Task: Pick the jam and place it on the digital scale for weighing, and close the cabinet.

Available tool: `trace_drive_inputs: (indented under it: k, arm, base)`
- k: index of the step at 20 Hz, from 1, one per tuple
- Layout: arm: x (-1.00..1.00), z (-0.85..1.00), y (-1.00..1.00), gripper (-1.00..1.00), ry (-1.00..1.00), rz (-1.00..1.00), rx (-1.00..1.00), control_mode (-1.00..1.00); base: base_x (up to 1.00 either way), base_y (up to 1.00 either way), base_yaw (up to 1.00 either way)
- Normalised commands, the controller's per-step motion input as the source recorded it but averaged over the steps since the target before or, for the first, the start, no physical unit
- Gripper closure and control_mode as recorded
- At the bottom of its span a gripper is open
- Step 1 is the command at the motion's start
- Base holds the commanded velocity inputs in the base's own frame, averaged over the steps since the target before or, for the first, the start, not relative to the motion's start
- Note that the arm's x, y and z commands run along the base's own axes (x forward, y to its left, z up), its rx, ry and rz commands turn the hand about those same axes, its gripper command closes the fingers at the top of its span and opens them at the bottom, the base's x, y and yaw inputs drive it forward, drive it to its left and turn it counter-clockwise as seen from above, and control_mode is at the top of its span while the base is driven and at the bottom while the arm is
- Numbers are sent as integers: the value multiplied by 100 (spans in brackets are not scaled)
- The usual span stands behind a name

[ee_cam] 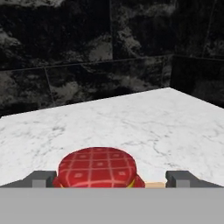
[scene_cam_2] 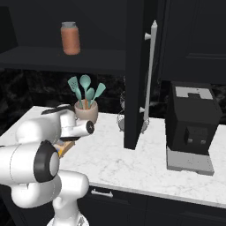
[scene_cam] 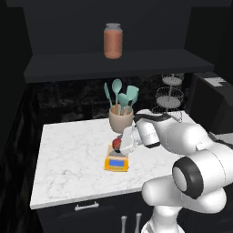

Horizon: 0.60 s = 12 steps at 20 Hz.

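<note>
Jam (ee_cam: 97,168) sits on digital scale (scene_cam: 116,162); end effector (ee_cam: 111,179) spread wide around it, fingers clear of jar.

Both base cameras are looking down at the marble counter (scene_cam: 68,154) from opposite rear sides; the hand camera is skimming it closely.

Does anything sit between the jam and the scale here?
Nothing visible does. The jam already sits on the scale, with the claw fingers apart on either side of it. The cabinet door stands open.
</note>
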Motion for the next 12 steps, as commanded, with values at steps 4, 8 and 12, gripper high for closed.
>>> trace_drive_inputs:
  k: [4, 8, 12]
  arm:
    - [0, 38, 0, -100, 0, 0, 0, -100]
    - [1, -39, -3, -100, -1, 0, -7, -100]
    - [13, -34, 0, -100, 0, 0, -3, -100]
  base:
    - [0, 0, 0]
    - [0, 0, 0]
    - [0, 0, 0]
